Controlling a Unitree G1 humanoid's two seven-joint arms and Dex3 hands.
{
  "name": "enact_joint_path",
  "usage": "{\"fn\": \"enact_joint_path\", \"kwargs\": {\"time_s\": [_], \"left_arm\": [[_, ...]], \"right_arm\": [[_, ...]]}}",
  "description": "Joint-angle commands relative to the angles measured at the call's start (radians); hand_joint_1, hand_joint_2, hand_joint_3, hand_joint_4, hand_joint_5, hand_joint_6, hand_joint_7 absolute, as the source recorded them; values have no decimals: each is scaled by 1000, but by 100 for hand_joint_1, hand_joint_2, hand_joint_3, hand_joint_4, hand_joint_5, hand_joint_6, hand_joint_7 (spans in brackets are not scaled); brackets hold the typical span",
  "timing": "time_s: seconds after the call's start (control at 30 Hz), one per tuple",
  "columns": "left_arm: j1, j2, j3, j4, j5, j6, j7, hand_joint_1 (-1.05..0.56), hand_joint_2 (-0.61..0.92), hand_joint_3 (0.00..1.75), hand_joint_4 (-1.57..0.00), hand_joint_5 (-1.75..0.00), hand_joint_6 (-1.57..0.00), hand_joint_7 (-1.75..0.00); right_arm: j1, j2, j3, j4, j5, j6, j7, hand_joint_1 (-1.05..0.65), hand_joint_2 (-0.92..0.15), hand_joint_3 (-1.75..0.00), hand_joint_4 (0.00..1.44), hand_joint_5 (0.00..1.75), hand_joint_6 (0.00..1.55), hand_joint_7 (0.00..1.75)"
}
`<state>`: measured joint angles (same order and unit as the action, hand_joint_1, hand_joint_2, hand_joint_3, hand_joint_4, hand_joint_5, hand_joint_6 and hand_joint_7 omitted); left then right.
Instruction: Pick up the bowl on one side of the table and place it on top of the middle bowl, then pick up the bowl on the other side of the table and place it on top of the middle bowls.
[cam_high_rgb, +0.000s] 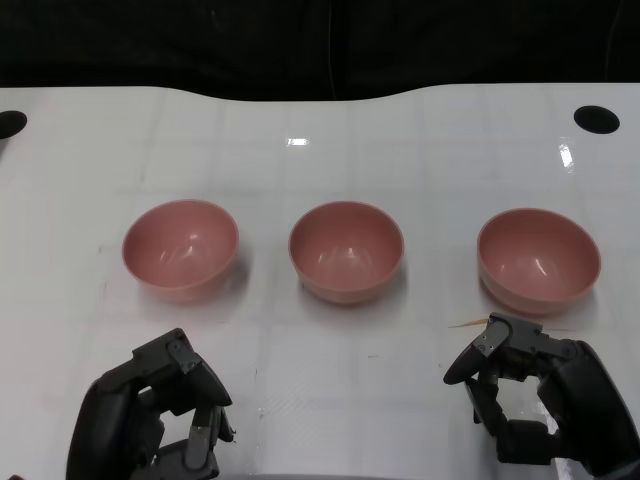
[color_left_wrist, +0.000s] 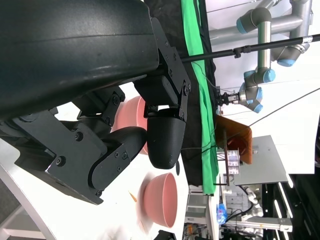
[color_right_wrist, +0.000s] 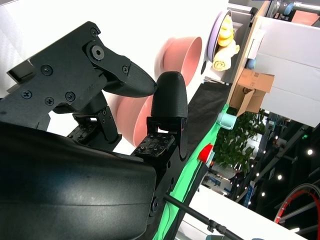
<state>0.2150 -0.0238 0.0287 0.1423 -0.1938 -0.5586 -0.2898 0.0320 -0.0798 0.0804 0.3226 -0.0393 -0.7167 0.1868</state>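
The left hand (cam_high_rgb: 160, 415) and the right hand (cam_high_rgb: 535, 400) hover above the table at the near edge, fingers closed, holding nothing.

White desk (cam_high_rgb: 320, 130), glossy, with a faint grid of lines across it and a dark hole near each far corner. Three pink bowls sit on it in a row across the middle, well apart: the left bowl (cam_high_rgb: 181, 249), the middle bowl (cam_high_rgb: 346, 251), the right bowl (cam_high_rgb: 538, 259). All upright, open side up, none stacked.

Bright overhead light; glare on white table (cam_high_rgb: 300, 142), soft shadows
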Motion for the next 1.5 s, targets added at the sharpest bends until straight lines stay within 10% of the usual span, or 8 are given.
{"fn": "enact_joint_path", "kwargs": {"time_s": [0.03,0.7,1.1,1.5], "left_arm": [[-1,11,5,-3,-3,1,1,-10,44,133,-87,-166,-80,-150],[-8,10,10,7,-9,-12,-3,-8,45,132,-88,-166,-82,-148],[-26,15,18,32,-22,-27,-17,-9,44,131,-88,-167,-83,-147],[-41,16,22,56,-48,-37,-49,-8,46,129,-86,-168,-83,-145]], "right_arm": [[0,-9,-8,-6,2,6,-6,-23,-48,-116,83,163,84,126],[-15,-14,-12,4,0,-4,-6,-22,-50,-112,83,161,82,122],[-58,-96,-18,-62,-167,97,-53,-35,-89,-10,44,108,61,42],[-129,-255,-16,-178,-432,258,-125,-60,-92,-1,18,69,34,6]]}}
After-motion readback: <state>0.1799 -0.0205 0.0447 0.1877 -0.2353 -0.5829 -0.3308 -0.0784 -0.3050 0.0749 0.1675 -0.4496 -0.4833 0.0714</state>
